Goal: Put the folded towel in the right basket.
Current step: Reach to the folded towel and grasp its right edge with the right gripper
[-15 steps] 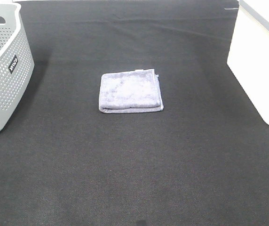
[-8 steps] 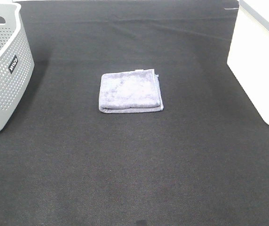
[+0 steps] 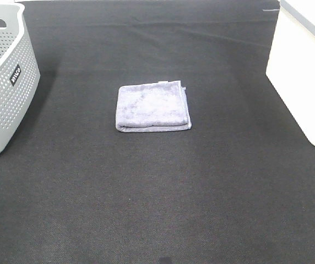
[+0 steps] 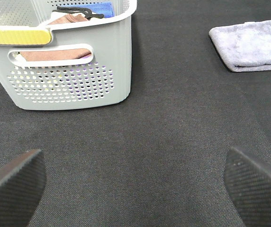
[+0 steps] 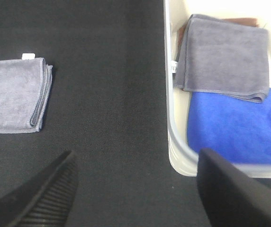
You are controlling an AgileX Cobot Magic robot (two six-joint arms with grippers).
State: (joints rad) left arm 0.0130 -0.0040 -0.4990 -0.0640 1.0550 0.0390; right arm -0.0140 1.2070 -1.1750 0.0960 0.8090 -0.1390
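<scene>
A folded grey-lilac towel [image 3: 153, 106] lies flat on the black mat at mid table; it also shows in the left wrist view [image 4: 250, 45] and the right wrist view [image 5: 15, 94]. The white right basket [image 3: 303, 71] stands at the right edge; the right wrist view shows its rim [image 5: 171, 127] with a grey towel [image 5: 223, 56] and a blue towel [image 5: 237, 125] inside. My left gripper [image 4: 135, 182] is open and empty, far from the towel. My right gripper [image 5: 135, 189] is open and empty, near the basket's rim. Neither gripper shows in the exterior view.
A grey perforated basket [image 3: 3, 82] stands at the left edge; the left wrist view shows its wall [image 4: 69, 75] with cloths inside. Black mat [image 3: 157, 192] covers the whole table.
</scene>
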